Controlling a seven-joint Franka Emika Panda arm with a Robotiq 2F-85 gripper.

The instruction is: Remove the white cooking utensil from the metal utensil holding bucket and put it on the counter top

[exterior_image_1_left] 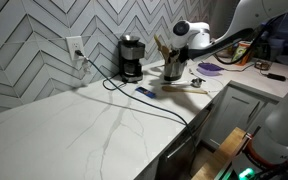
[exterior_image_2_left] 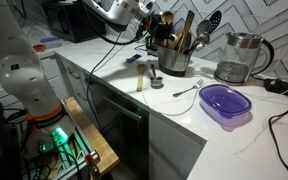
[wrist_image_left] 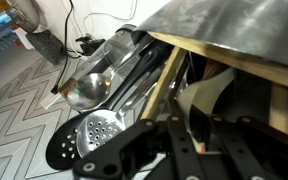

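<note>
Wrist view: the gripper (wrist_image_left: 194, 142) hangs right over the crowded bucket, its dark linkages filling the bottom of the picture. Just ahead of them a pale blade, which I take to be the white utensil (wrist_image_left: 212, 98), is wedged among wooden handles (wrist_image_left: 164, 85), with a metal ladle (wrist_image_left: 89, 88) and a black slotted spoon (wrist_image_left: 94, 135) lying beside it. The likely trouble is closing on a wooden handle instead, or catching a neighbour along with it, since they lie touching. The jaws stand nearly shut, but whether anything is gripped I cannot tell here, as the fingertips are lost in the dark clutter

In an exterior view the gripper (exterior_image_1_left: 179, 44) sits over the metal bucket (exterior_image_1_left: 172, 72) on the counter (exterior_image_1_left: 84, 120), near a coffee maker (exterior_image_1_left: 132, 57). A tilted pull could drag or tip the bucket. The jaws are too small to read

In an exterior view the gripper (exterior_image_2_left: 150, 16) is at the bucket (exterior_image_2_left: 174, 64), whose utensils fan outward. A lifted handle could snag them and spill some toward the kettle (exterior_image_2_left: 239, 58) or the purple bowl (exterior_image_2_left: 224, 100). The white utensil cannot be picked out here, nor can the jaw opening
</note>
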